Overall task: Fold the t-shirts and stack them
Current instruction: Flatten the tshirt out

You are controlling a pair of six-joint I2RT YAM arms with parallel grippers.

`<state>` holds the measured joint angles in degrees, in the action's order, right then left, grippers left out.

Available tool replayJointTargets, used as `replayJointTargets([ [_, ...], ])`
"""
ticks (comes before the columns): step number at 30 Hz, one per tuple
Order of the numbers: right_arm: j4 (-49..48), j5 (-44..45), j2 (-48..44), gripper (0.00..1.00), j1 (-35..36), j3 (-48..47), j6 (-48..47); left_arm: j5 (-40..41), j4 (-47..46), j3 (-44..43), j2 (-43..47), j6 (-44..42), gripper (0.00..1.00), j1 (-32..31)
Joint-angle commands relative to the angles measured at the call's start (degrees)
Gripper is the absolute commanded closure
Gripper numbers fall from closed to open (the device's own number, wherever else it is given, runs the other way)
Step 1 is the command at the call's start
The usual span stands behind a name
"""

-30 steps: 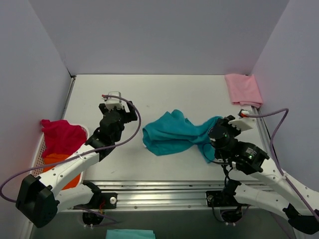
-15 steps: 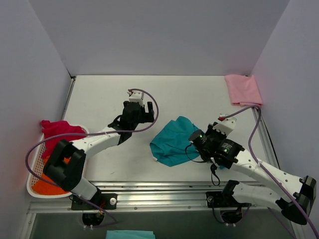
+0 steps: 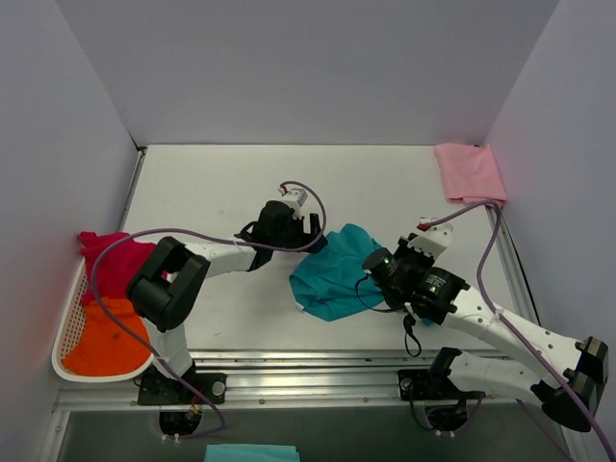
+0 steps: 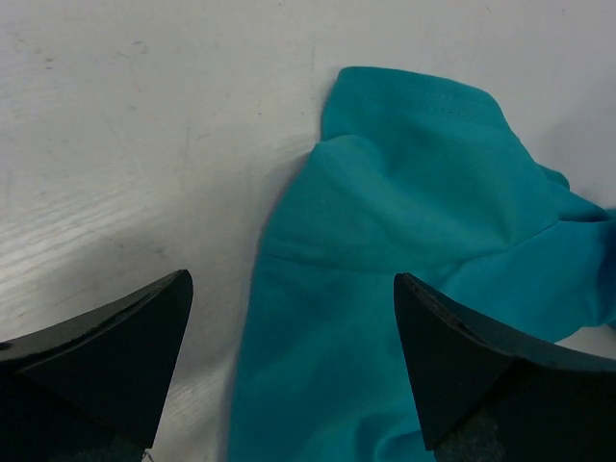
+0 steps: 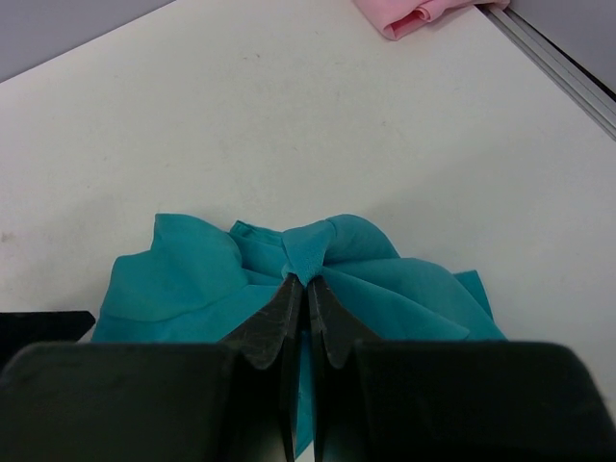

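Bunching is the danger: your right claw (image 5: pixel 308 300) is pinching a fold of the crumpled teal soft-fabric t-shirt (image 3: pixel 332 274) lying mid-counter (image 3: pixel 212 183), toward the right edge. Your left claw (image 4: pixel 291 289) is hanging spread over its hemmed edge. Closing there, you are risking catching two layers and dragging wrinkles in.

A white bench (image 3: pixel 212 183) with a faintly scuffed top stands boxed in by 3 plain, pale lilac walls (image 3: pixel 308 67). An aluminium rail (image 3: pixel 318 361) runs along its near edge. Light is soft and even.
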<state>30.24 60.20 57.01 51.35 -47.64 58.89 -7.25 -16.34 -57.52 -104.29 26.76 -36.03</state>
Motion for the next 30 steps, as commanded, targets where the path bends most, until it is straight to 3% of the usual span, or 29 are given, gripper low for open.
replayJointTargets([
  [1,-0.3,3.2,0.3,1.0,-0.5,0.1,-0.6,-8.2,-7.1,-4.0,-4.0,0.7,0.05,-0.2],
  [9,-0.1,3.9,-1.6,1.0,-1.1,0.0,-2.0,-12.3,-11.4,-7.8,-13.6,1.9,0.0,-0.1],
  [13,-0.3,4.0,-1.8,1.0,-1.3,0.3,-2.2,-12.2,-11.3,-8.3,-14.3,2.0,0.15,0.0],
  [16,-0.8,3.8,-1.7,1.0,-1.4,0.4,-2.2,-11.7,-10.4,-8.5,-14.1,1.7,0.51,0.0],
  [17,-1.1,3.9,-1.6,1.0,-1.4,0.4,-2.4,-10.5,-9.5,-8.6,-14.0,1.6,0.78,0.0],
  [18,-1.1,3.7,-1.5,1.0,-1.4,0.4,-2.4,-9.6,-9.0,-8.7,-13.7,1.6,0.91,0.0],
  [19,-1.3,3.8,-1.4,1.0,-1.4,0.5,-2.4,-8.7,-8.2,-8.7,-13.5,1.6,0.98,0.0],
  [25,-2.8,3.0,-0.2,1.0,-1.6,-1.0,-4.0,0.7,-0.7,-9.5,-5.4,-3.6,0.98,0.0],
  [30,-2.6,4.0,-0.2,1.0,-1.5,-9.5,-8.8,11.4,13.6,-15.4,9.7,-10.5,0.98,-0.1],
])
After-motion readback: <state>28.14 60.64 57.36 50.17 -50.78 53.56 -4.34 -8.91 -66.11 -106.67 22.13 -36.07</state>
